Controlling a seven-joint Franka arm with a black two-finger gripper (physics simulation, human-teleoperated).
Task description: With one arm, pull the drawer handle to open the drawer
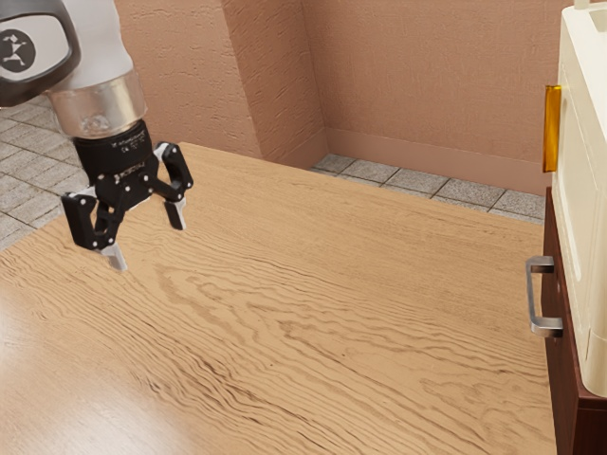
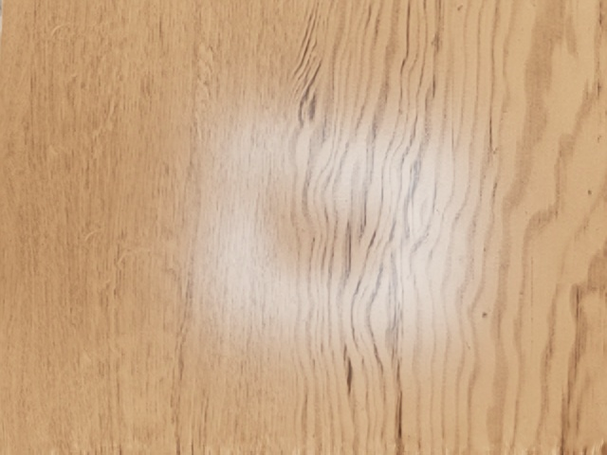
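Observation:
In the exterior view my gripper (image 1: 148,237) hangs above the table at the left, fingers pointing down and spread wide with nothing between them. Far from it, at the exterior view's right edge, a silver bar handle (image 1: 534,296) is fixed to the dark reddish-brown drawer front (image 1: 561,322). The drawer looks shut, its front in line with the brown body around it, though the picture's edge cuts off much of the cabinet.
A cream-coloured body (image 1: 583,190) with an amber handle (image 1: 552,128) rises above the drawer. The wooden table (image 1: 313,313) stretches between gripper and cabinet; in the wrist view its wood surface (image 2: 332,237) carries a bright reflection. Brown walls stand behind.

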